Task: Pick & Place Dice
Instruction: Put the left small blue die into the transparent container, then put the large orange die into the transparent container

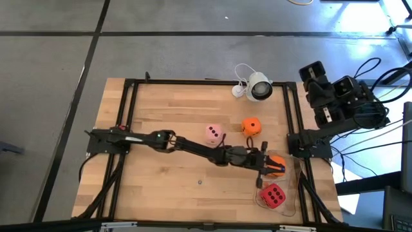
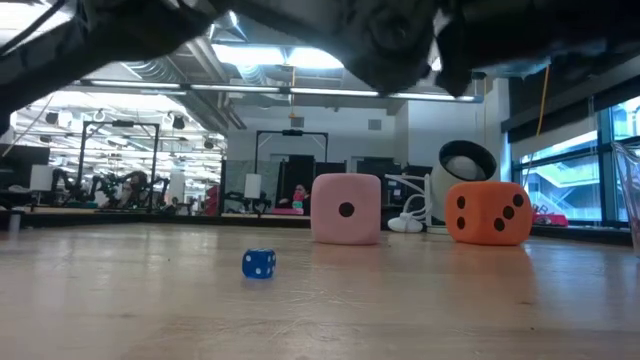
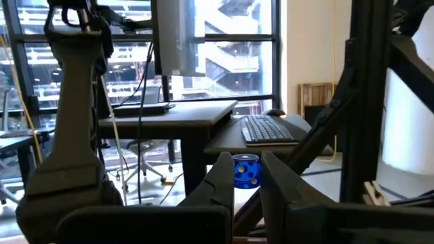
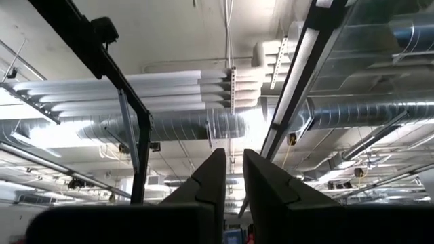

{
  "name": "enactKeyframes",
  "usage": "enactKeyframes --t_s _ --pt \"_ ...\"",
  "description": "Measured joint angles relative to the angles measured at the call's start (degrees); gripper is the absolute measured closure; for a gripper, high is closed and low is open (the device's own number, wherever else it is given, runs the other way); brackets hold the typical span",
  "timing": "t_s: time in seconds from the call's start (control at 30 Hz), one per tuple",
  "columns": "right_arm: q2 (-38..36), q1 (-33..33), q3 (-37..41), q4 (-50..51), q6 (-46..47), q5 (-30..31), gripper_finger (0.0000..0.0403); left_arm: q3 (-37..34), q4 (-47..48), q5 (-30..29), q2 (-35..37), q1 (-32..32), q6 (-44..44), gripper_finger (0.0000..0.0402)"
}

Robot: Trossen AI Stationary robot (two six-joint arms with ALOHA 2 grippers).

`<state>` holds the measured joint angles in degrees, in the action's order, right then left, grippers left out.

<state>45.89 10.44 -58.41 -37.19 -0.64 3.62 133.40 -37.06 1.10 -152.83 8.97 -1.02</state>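
On the bench (image 1: 167, 180) — left gripper (image 1: 262, 169) closed on a small blue die, beside an orange die (image 1: 276, 165); red die (image 1: 273, 194) nearer, pink die (image 1: 215, 134) left. Right gripper (image 4: 232, 177) narrow, parked off-bench right.

Wood table (image 1: 167, 174); dice (image 1: 215, 133); camera (image 1: 260, 87)

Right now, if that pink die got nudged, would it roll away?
Probably not: the pink die sits on a flat face on the wooden table, so it would likely slide. Its rounded corners might let a hard shove tip it over. It looks matte and foam-like, so probably light and squashy, not slippery.
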Motion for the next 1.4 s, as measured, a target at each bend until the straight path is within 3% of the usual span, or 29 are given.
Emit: enactKeyframes --t_s 0.17,0.67,1.1,1.4 --pt "0.0 0.0 0.0 2.2 0.0 0.0 0.0348 1.0 -0.5 -2.8 -3.2 0.0 0.9 0.0382" --pt "0.0 0.0 0.0 2.7 0.1 0.0 0.0348 0.9 10.6 -3.1 -3.9 0.2 0.2 0.038" --pt "0.0 0.0 0.0 4.7 0.1 0.0 0.0348 1.0 16.2 -6.1 -3.7 0.3 1.0 0.031" --pt "0.0 0.0 0.0 4.7 0.1 0.0 0.0348 1.0 14.7 -6.0 -3.8 0.4 0.8 0.0289"
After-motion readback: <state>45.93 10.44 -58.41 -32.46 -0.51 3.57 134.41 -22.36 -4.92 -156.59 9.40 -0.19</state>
